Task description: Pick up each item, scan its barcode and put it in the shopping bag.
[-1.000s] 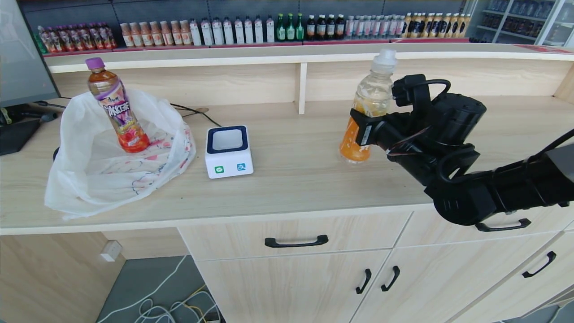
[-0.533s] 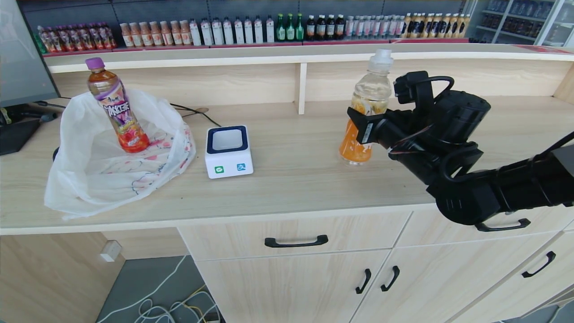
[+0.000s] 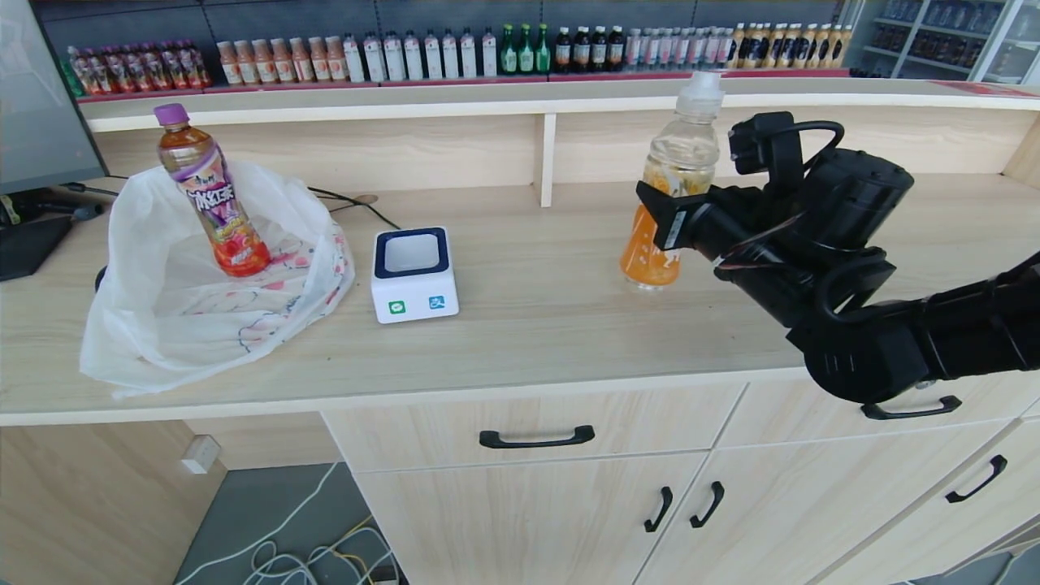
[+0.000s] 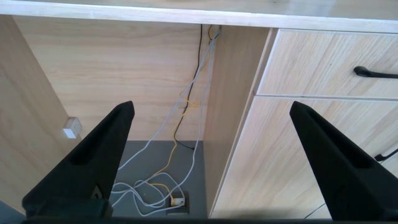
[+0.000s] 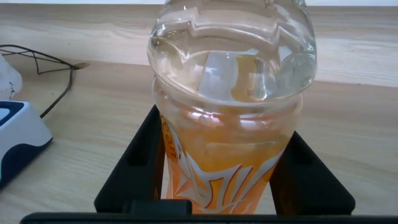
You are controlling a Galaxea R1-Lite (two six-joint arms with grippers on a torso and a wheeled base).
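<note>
An orange drink bottle (image 3: 668, 191) with a white cap is held upright just above the counter at the right, my right gripper (image 3: 670, 213) shut around its middle. In the right wrist view the same orange bottle (image 5: 230, 134) stands between both black fingers (image 5: 140, 158). A white shopping bag (image 3: 175, 301) lies open at the counter's left, with a purple-capped tea bottle (image 3: 211, 191) standing in it. A white barcode scanner (image 3: 413, 274) sits between the bag and the orange bottle. My left gripper (image 4: 208, 165) hangs open in front of the counter, facing the cabinet front and floor cables.
The wooden counter (image 3: 528, 325) has a raised back ledge with a vertical divider (image 3: 548, 158). Cables (image 3: 357, 203) run behind the scanner. A dark monitor (image 3: 41, 122) stands at the far left. Drawers with black handles (image 3: 536, 439) are under the counter. Bottles line the far shelf.
My right gripper has lifted the orange bottle slightly up and to the right off the counter. The bag, tea bottle and scanner have not moved.
</note>
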